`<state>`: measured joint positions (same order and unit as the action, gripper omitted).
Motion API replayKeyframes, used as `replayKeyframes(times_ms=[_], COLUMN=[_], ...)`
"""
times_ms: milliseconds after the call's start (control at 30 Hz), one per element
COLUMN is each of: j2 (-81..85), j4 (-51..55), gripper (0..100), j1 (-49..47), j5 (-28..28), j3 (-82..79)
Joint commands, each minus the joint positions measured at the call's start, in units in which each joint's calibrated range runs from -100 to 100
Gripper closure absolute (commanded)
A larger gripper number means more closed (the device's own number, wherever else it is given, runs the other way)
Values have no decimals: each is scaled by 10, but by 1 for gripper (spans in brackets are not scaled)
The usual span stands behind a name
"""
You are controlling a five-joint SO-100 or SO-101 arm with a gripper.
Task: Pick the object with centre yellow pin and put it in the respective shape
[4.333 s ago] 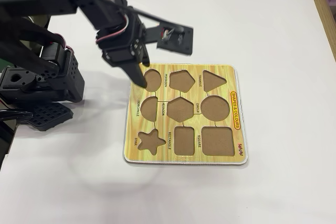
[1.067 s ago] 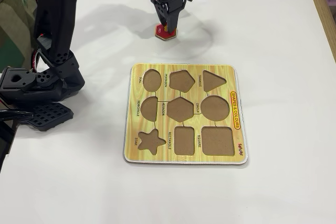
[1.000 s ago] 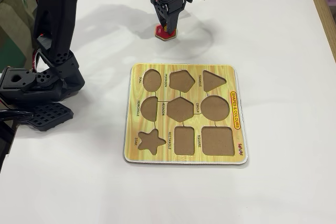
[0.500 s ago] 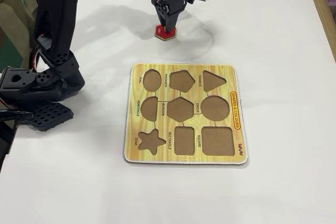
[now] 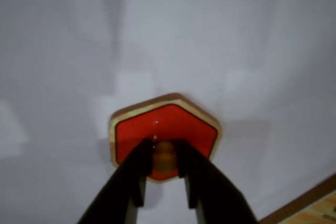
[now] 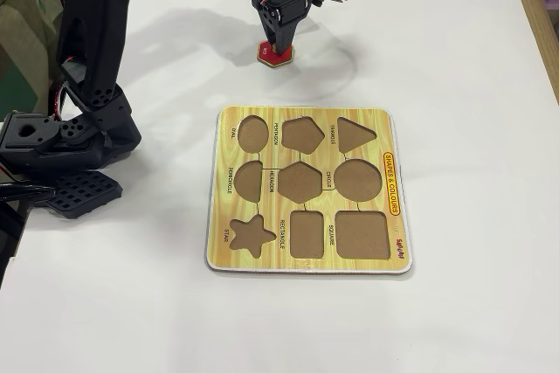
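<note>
gripper pinching yellow knob of red hexagon piece (lifting handle) | HEXAGON recess at board's centre, piece lies toward 12 o'clock of it

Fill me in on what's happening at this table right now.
A black robot arm has its gripper down on a small flat red hexagonal wooden piece, fingers on either side of its yellow centre knob. The knob is clamped. The piece lies on the white table, apart from the yellow wood-grain shape board. All nine recesses are empty, including the hexagon recess.
</note>
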<state>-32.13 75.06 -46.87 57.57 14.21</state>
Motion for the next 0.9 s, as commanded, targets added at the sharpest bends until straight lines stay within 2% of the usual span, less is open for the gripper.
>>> replayKeyframes(times_ms=[0,433,633,867], j2=[27,99,120,140], j4=[-6,4,4,4], gripper=[99,99,99,99], j1=[21,141,208,284], j5=[1,-10,-85,-139], j3=[27,16,17,16])
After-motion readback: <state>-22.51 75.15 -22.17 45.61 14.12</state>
